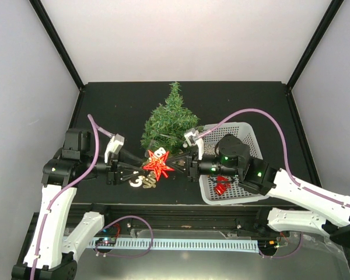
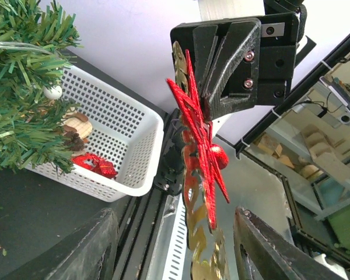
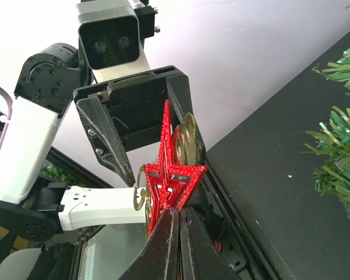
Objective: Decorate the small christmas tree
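Right fingers [image 3: 176,217] clamp a red glitter star [image 1: 158,165] near the small christmas tree [image 1: 167,119].
We judge it light, stiff, brittle-pointed; left fingers [image 1: 133,169] stand apart around it.

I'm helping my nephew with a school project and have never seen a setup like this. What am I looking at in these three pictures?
Two robot arms are bolted to a black table. One picture looks down from above; the other two come from cameras on each wrist. On the table stand the small christmas tree and a white basket of ornaments. The right hand pinches a red glitter star, which has a gold ornament behind it. The left hand is open around the star.
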Robot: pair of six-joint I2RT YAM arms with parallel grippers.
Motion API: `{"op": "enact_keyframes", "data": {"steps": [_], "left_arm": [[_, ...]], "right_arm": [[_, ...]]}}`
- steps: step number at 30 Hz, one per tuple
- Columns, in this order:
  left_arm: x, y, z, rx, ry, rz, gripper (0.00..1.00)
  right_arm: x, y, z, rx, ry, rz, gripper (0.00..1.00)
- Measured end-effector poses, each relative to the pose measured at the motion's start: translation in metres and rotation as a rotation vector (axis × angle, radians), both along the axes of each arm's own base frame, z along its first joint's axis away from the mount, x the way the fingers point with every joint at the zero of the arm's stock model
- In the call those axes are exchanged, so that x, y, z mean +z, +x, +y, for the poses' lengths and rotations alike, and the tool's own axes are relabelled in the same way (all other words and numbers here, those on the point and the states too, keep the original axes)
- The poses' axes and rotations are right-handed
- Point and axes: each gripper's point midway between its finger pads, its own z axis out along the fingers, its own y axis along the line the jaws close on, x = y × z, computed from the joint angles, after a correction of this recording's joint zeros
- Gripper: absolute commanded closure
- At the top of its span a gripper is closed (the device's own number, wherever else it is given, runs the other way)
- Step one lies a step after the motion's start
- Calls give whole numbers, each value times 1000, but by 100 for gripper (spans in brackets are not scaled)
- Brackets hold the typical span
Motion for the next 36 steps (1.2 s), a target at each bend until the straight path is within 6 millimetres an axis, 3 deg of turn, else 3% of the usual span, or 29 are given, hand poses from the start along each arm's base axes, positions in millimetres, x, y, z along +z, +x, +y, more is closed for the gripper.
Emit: {"op": "enact_keyframes", "data": {"steps": [6, 12, 28, 36], "left_arm": [[1, 2, 1, 10, -2, -2, 63], [2, 2, 1, 13, -4, -5, 97], [4, -1, 2, 15, -17, -26, 99], [5, -2, 4, 26, -23, -35, 98]], "right_arm": [[-7, -3, 12, 22, -18, 14, 99], [-12, -3, 21, 31, -33, 23, 99], [-9, -2, 21, 30, -23, 23, 99], [-10, -1, 23, 28, -21, 32, 88]]}}
